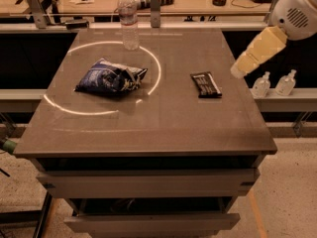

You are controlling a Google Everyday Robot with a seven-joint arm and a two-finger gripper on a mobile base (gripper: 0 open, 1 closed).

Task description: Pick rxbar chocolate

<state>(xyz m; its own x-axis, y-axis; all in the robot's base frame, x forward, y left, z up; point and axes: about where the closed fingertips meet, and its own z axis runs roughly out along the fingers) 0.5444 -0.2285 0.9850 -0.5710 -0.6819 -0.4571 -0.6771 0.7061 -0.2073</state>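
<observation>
The rxbar chocolate [205,84] is a small flat black wrapper bar with pale lettering. It lies flat on the right part of the grey table top [148,128]. My gripper [238,69] is at the end of the pale yellow arm segment that reaches in from the upper right. It hovers above the table's right edge, just right of the bar and a little above it, not touching it. It holds nothing that I can see.
A blue-and-white snack bag [111,77] lies left of centre inside a ring of light. A clear water bottle [129,20] stands at the far edge. Two small bottles [261,85] stand on a ledge beyond the right edge. A cluttered bench runs behind.
</observation>
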